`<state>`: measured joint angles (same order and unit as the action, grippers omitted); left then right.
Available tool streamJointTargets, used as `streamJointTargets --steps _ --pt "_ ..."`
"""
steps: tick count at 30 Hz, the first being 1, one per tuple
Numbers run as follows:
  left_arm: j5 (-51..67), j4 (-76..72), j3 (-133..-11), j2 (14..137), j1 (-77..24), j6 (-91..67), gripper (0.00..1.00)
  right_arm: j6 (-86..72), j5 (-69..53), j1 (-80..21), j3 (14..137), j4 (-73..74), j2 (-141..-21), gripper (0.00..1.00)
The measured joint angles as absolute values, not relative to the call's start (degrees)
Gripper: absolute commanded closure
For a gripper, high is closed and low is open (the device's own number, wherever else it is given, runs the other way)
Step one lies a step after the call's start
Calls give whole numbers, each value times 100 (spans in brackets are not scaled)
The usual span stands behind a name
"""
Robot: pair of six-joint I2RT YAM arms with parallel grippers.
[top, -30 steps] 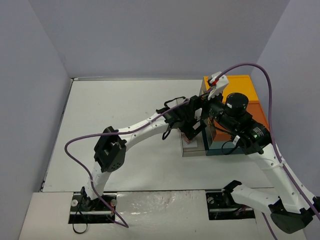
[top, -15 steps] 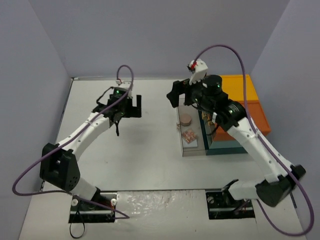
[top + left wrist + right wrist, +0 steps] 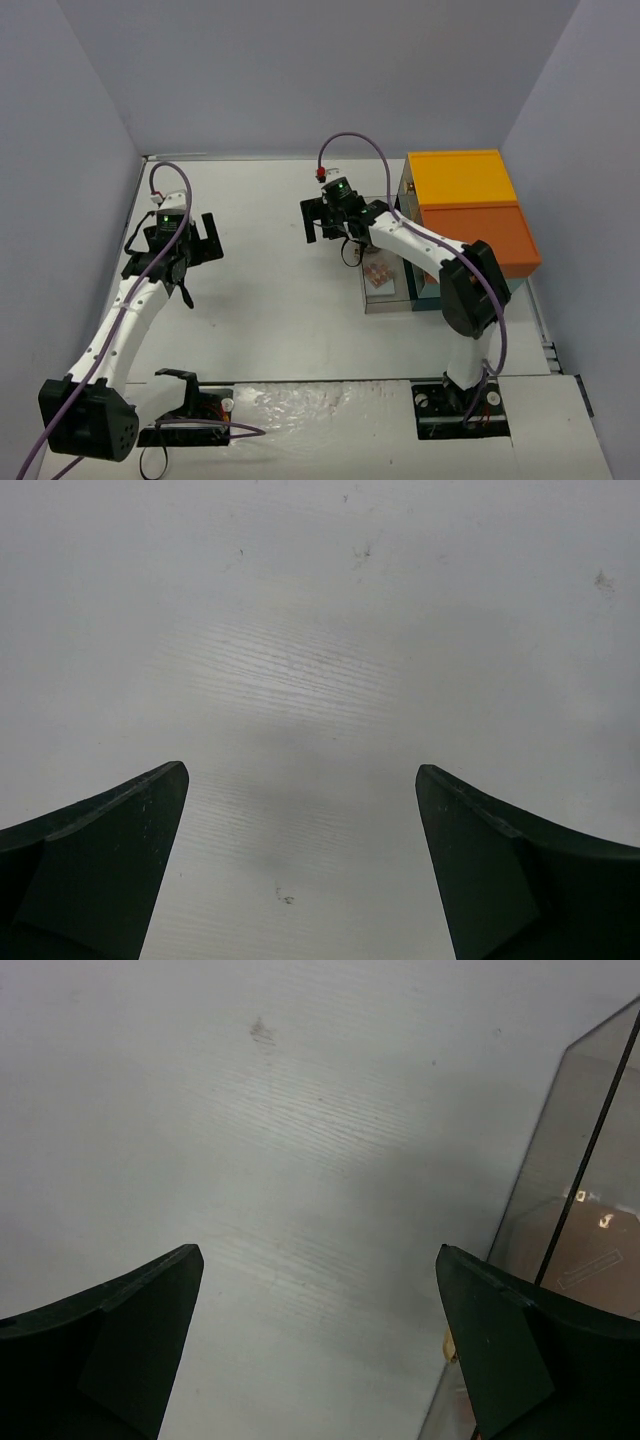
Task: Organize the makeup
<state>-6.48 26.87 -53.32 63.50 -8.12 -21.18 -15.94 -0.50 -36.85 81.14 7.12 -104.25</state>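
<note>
Of the makeup, a pink-squared palette (image 3: 379, 274) shows, lying inside a clear organizer tray (image 3: 386, 300) right of the table's middle. My right arm crosses over the tray's far part and hides what lies there. My right gripper (image 3: 328, 222) hangs open just left of the tray, over bare table; the right wrist view has its gripper (image 3: 320, 1250) empty and the tray's clear wall (image 3: 585, 1180) at the right edge. Over the left part of the table, far from the tray, my left gripper (image 3: 172, 252) is open, and its gripper (image 3: 300, 770) shows only white tabletop.
A large orange, yellow and teal box (image 3: 470, 205) stands against the tray's right side, near the right wall. Grey walls close the table on three sides. Purple cables loop off both arms.
Both arms have pulled back from the tray. The left gripper swung far left across the table; the right gripper moved from above the box to the tray's left side. Both stayed open.
</note>
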Motion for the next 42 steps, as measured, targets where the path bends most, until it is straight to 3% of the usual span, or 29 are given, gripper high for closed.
streamJointTargets --steps 6,22,32,36,42 --pt "-757 2629 -5167 6134 -812 -2115 3 -1976 761 -3605 7995 608 -11295 0" --pt "-731 2538 -5166 6145 -812 -2108 3 -2329 3299 -2972 7861 1115 -11379 0" --pt "-703 2538 -5166 6140 -812 -2107 3 -2380 3550 -3034 7881 1484 -11422 0" --pt "-652 2708 -5285 6139 -812 -2082 3 -2022 3152 -3233 7885 1535 -10834 0" --pt "-680 3567 -6600 6116 -812 -1876 3 -1461 2534 -3713 8059 1264 -8637 0"
